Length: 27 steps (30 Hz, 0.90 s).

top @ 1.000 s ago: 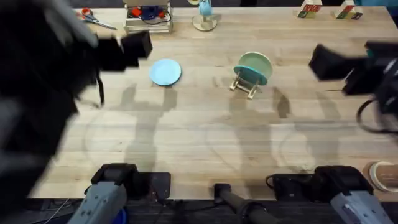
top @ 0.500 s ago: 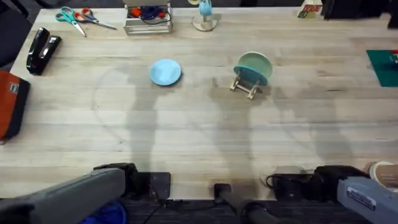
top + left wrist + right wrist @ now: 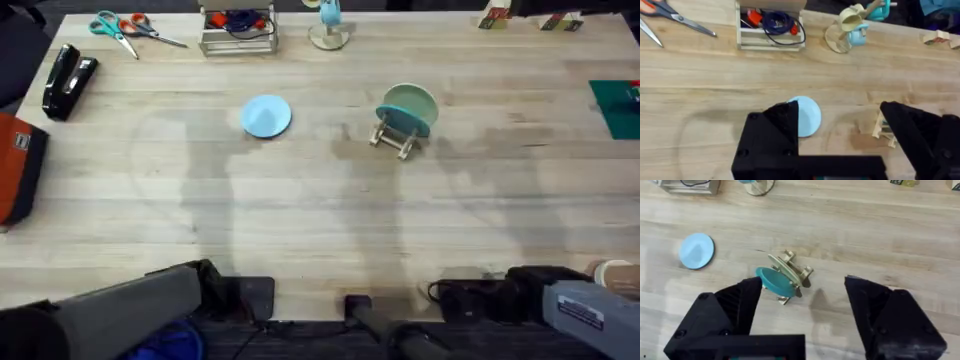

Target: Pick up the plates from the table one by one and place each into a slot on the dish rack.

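Nearest the arm bases the wide table of pale wooden planks [image 3: 320,240] lies bare. Both arms are drawn back from the work. The left gripper [image 3: 850,140] has its black jaws spread wide with nothing between them, and the right gripper [image 3: 805,315] likewise stands wide open and empty.

Farther out stands the small pale wooden dish rack of thin upright sticks [image 3: 393,137], the landmark here. Two round flat plates [image 3: 408,107], one teal and one pale green, are already on edge in it, leaning back in slots. The light blue round flat plate [image 3: 266,115] lies flat on the table, well apart from the rack on its left-arm side, with open table all round it.

So the count is three plates: two racked, one left, and one rack to take it.

The blue plate looks thin, stiff and light, probably smooth-faced (so likely to slide rather than lift if nudged). Lying flat, it offers only its rim; I would judge a pinch across the edge best, one finger worked under the lip. The rack looks light too and may shift if bumped.

Beyond the rack, at the far edge, sit a wooden box-frame holding blue and red items [image 3: 238,30] and a round wooden-based stand with cups hanging on it.
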Tool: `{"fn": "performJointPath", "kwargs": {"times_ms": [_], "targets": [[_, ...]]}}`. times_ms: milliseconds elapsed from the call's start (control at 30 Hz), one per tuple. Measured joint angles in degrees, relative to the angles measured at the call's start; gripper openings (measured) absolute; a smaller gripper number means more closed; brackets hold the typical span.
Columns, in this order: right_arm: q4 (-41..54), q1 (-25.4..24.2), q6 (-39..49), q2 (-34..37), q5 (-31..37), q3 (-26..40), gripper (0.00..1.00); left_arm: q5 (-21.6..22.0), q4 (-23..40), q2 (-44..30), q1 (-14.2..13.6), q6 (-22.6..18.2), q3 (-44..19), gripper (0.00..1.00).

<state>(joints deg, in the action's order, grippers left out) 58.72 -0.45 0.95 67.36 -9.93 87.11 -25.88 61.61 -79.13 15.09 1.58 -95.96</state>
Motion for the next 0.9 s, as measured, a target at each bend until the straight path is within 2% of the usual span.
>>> {"fn": "performJointPath", "kwargs": {"times_ms": [167,367,567,600,633,667,767,800,900], "targets": [[0.02,0.00,0.15,0.02,0.00,0.02,0.994,-0.75,3.18,-0.67,0.00,-0.04,-0.10,0.990],[0.02,0.00,0.15,0.02,0.00,0.04,0.994,-2.90,6.58,-5.14,0.00,-0.31,-0.11,0.992],[0.02,0.00,0.15,0.01,0.00,0.04,0.994,-3.56,7.31,-9.14,0.00,-0.67,-0.11,0.862],[0.02,0.00,0.15,0.02,0.00,0.07,0.994,-3.64,7.42,-9.43,0.00,-0.75,-0.11,0.798],[0.02,0.00,0.15,0.00,0.00,0.07,0.994,-3.75,7.48,-9.70,0.00,-0.68,-0.11,0.684],[0.02,0.00,0.15,0.00,0.00,0.06,0.994,-3.88,7.47,-9.91,0.00,-0.69,-0.11,0.511],[0.02,0.00,0.15,0.01,0.00,0.07,0.994,-4.07,7.44,-10.19,0.00,-0.84,-0.11,0.089],[0.02,0.00,0.15,0.02,0.00,0.07,0.994,-4.16,7.42,-10.21,0.00,-0.75,-0.11,0.053],[0.02,0.00,0.15,0.00,0.00,0.07,0.994,-4.23,7.44,-10.23,0.00,-0.72,-0.11,0.042]]}}
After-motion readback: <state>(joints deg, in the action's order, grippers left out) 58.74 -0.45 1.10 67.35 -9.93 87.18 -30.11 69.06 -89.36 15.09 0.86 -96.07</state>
